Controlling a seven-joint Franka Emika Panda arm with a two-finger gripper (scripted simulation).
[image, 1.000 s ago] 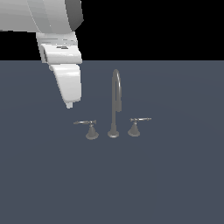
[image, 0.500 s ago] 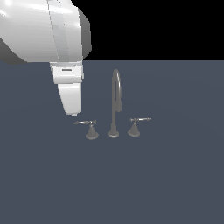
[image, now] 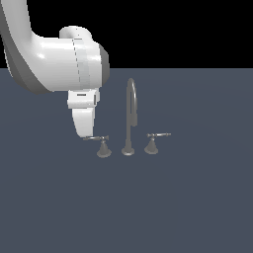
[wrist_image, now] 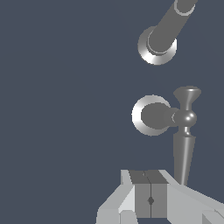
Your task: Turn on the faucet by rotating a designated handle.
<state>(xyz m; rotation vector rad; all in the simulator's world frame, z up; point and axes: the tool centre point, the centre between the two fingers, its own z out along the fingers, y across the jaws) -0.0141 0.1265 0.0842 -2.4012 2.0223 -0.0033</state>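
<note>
The faucet [image: 130, 116] is dull grey, with a tall gooseneck spout and two low handles. The designated handle [image: 103, 147] stands on the exterior view's left of the spout, its thin lever rod [image: 95, 138] pointing left. My gripper [image: 84, 134] hangs at the rod's free end, fingers shut with nothing between them. In the wrist view the closed pads [wrist_image: 150, 194] sit right beside the tip of the lever rod [wrist_image: 183, 151], which runs back to the handle's cone base [wrist_image: 151, 115]. I cannot tell whether finger and rod touch. The spout base [wrist_image: 157, 43] lies beyond.
The twin handle [image: 151, 145] with its rod pointing to the exterior view's right stands on the other side of the spout. Everything rests on a flat dark blue-grey surface [image: 148, 207]. The white arm [image: 59, 64] fills the upper left of the exterior view.
The arm has come down and a little to the exterior view's right, bringing the shut fingers level with the lever rod's tip. The faucet and both handles have not moved.
</note>
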